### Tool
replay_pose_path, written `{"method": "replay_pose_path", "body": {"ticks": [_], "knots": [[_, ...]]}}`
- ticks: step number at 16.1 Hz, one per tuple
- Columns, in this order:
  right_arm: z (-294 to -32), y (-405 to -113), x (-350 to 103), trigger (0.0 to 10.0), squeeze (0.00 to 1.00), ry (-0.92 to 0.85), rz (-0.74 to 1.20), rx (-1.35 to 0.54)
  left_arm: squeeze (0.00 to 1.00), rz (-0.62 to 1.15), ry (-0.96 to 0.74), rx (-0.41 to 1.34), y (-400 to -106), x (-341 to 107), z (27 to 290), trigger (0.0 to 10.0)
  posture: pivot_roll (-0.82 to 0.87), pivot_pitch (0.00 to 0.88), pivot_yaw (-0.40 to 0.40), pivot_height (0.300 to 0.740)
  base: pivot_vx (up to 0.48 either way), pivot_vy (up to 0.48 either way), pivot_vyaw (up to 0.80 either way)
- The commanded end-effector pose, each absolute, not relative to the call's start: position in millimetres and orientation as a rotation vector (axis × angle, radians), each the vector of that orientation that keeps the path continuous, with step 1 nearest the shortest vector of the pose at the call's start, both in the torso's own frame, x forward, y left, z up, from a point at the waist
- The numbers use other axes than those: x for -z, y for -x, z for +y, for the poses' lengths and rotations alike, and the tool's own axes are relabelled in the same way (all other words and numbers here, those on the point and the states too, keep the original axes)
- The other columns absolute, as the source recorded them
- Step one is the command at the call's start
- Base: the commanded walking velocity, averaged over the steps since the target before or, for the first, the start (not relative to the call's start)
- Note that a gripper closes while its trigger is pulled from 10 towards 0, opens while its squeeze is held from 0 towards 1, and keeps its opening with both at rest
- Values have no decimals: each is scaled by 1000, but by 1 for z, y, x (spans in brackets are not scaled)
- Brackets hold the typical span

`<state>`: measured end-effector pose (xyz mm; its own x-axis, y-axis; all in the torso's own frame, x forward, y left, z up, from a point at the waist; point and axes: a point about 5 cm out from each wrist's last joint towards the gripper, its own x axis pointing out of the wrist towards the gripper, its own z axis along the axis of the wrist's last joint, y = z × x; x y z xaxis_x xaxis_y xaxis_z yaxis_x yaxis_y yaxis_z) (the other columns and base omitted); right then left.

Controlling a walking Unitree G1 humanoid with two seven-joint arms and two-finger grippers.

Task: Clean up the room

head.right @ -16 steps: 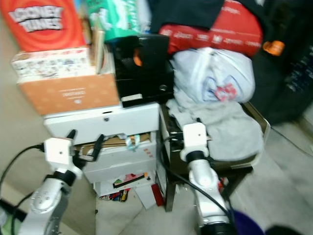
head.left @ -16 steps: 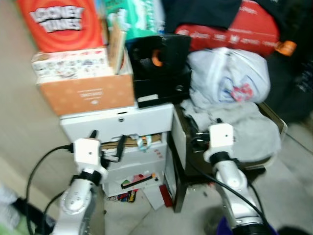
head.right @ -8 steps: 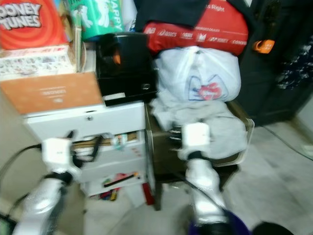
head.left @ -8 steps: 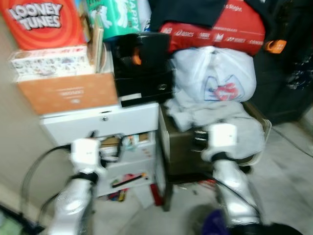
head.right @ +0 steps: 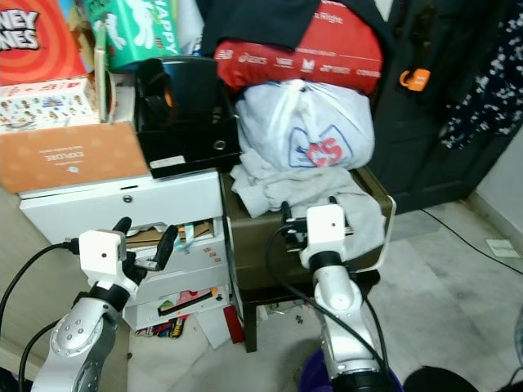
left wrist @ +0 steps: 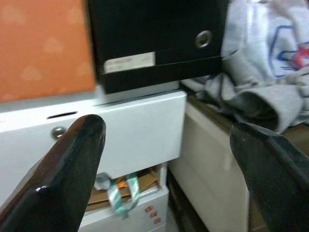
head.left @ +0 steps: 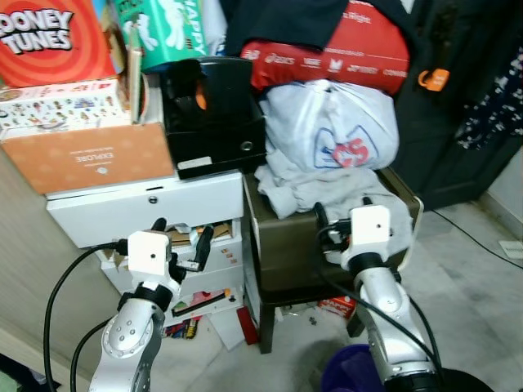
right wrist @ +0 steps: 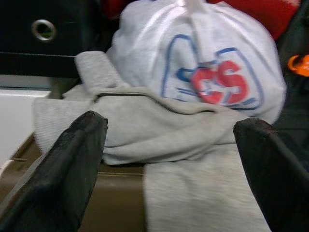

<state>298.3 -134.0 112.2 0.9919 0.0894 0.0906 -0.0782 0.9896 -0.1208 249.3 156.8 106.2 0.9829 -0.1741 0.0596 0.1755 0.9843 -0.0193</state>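
Note:
A pile of grey clothes (head.left: 323, 186) lies on a low brown table (head.left: 286, 245), with a white plastic bag (head.left: 331, 122) marked "CS" on top of them. My right gripper (head.left: 341, 211) is held open just in front of the clothes, touching nothing; the right wrist view looks between its fingers (right wrist: 63, 174) at the grey clothes (right wrist: 159, 125) and bag (right wrist: 203, 63). My left gripper (head.left: 181, 233) is open and empty before the white drawer unit (head.left: 147, 208), whose lower drawer is ajar with paper and a green ribbon (left wrist: 118, 195) showing.
On the drawer unit stand an orange cardboard box (head.left: 90, 155) and a black box (head.left: 212, 114). A red bag (head.left: 327, 57) and dark clothes are stacked above. Papers and small items (head.left: 225, 327) litter the floor under the drawers. A dark door (head.left: 458, 98) is at right, with tiled floor (head.left: 474, 302) before it.
The whole picture has shifted and sharpened as the camera moved; the furniture now sits more to the left. Both grippers stay open and raised as before.

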Motion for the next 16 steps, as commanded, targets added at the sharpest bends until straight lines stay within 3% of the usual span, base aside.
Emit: {"method": "replay_pose_path", "body": {"ticks": [1,16], "knots": [[-134,-299,-115,10000,0,119,-100,-88,0,-57,6,153,-249,-106,162,10000,-21,28,-7,740,0,0,800],[-129,-299,-111,10000,0,120,-93,-108,0,-53,31,179,-245,-105,163,10000,-13,15,-17,740,0,0,800]]}}
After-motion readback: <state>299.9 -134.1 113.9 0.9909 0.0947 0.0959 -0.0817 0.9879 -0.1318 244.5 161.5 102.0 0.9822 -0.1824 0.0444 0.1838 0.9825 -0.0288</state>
